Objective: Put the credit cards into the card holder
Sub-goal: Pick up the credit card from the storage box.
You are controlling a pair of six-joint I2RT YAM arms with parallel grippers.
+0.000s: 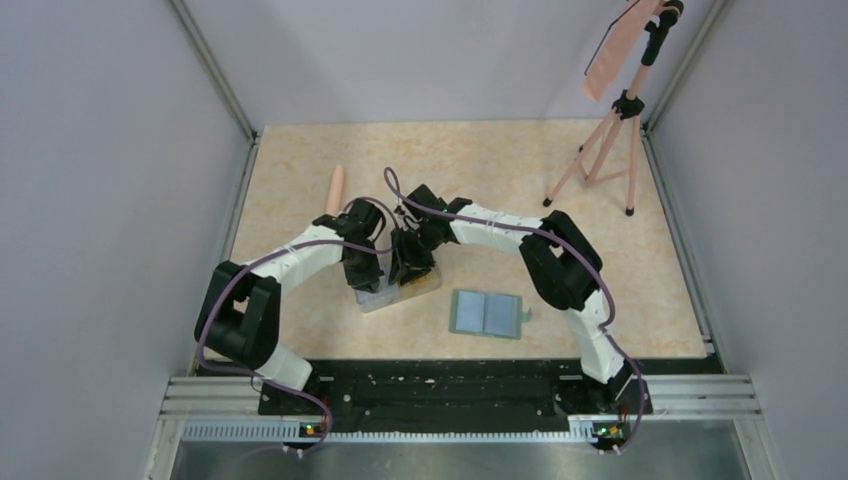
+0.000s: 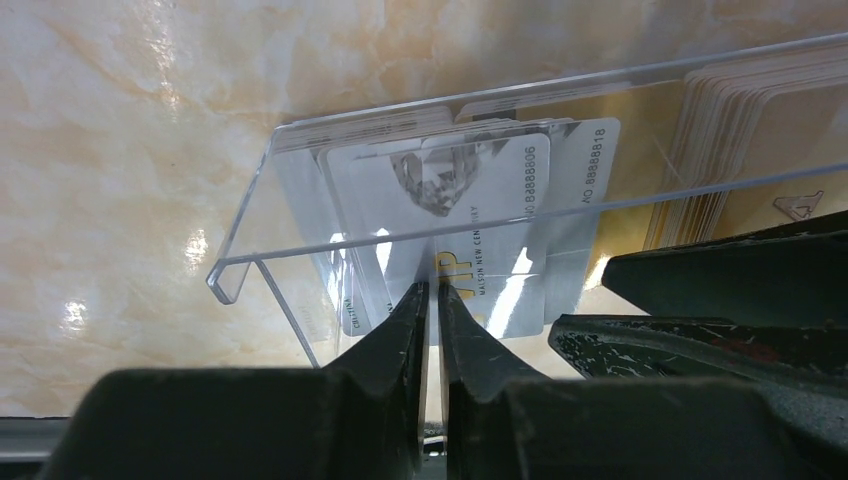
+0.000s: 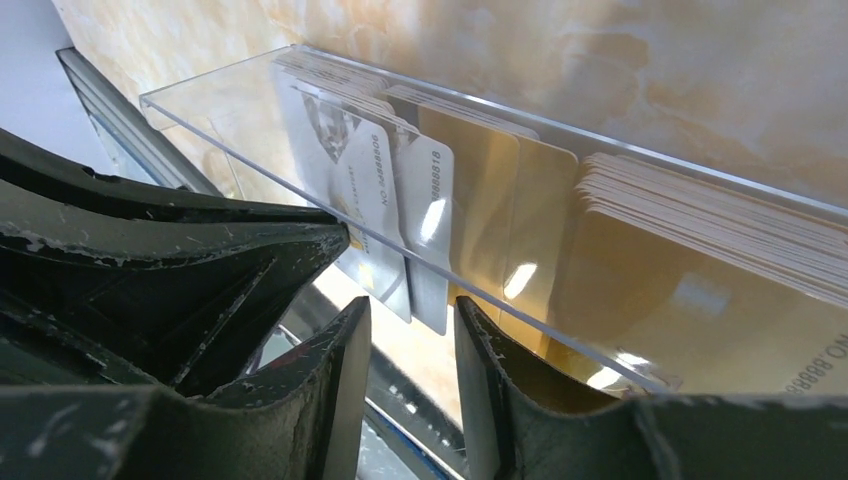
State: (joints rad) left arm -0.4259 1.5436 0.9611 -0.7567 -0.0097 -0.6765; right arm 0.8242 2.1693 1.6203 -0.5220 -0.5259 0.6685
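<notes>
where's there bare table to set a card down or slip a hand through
Free: the far stretch between the peach cylinder and the tripod; the near strip in front of the clear box, left of the card holder. Crowded: over the clear box, where the left gripper and right gripper meet.

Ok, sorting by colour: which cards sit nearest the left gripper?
The pale whitish cards with printed numbers; the gold stack stands farther along the clear box.
</notes>
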